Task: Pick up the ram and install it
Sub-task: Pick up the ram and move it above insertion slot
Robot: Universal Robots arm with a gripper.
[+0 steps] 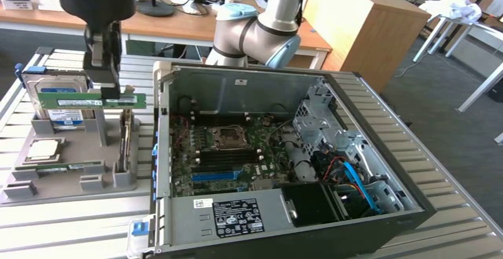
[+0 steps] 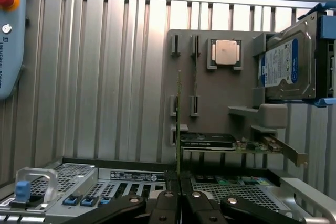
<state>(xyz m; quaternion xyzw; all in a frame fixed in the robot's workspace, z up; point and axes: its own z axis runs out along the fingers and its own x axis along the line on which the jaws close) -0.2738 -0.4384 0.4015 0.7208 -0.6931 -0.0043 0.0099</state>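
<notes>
At the upper left of the exterior view we see the gripper (image 1: 106, 93) clamped on the ram (image 1: 70, 100). The ram hangs level in the air above the tray (image 1: 70, 183) and touches nothing else.

Just behind it the drive (image 1: 56, 91) stands upright in its slot, blue label toward us. On the tray below, the chip (image 1: 43, 149) lies flat and a second stick (image 1: 63, 166) stands on edge, apart from each other. The card (image 1: 126, 138) stands on edge at the tray's side nearest the case (image 1: 162, 94).

The case lies open in the middle of the frame. Its pale side wall rises between the tray and the board (image 1: 228, 156), so it stands between the ram and the inside. An arm joint (image 1: 255, 32) sits behind the case at upper centre.

Over the case the room is open. The board lies bare around its socket (image 1: 228, 135), with cables and a metal cage (image 1: 322, 120) toward the exterior view's right. The ribbed table (image 1: 440, 170) shows around both tray and case.

In the exterior view the ram is a long, narrow green stick with a white label strip, gripped past its middle, toward the end nearer the case. In the wrist view the ram (image 2: 178, 108) is edge-on, a thin line running out from between the fingers (image 2: 164, 205), over the case rim and across the tray.
</notes>
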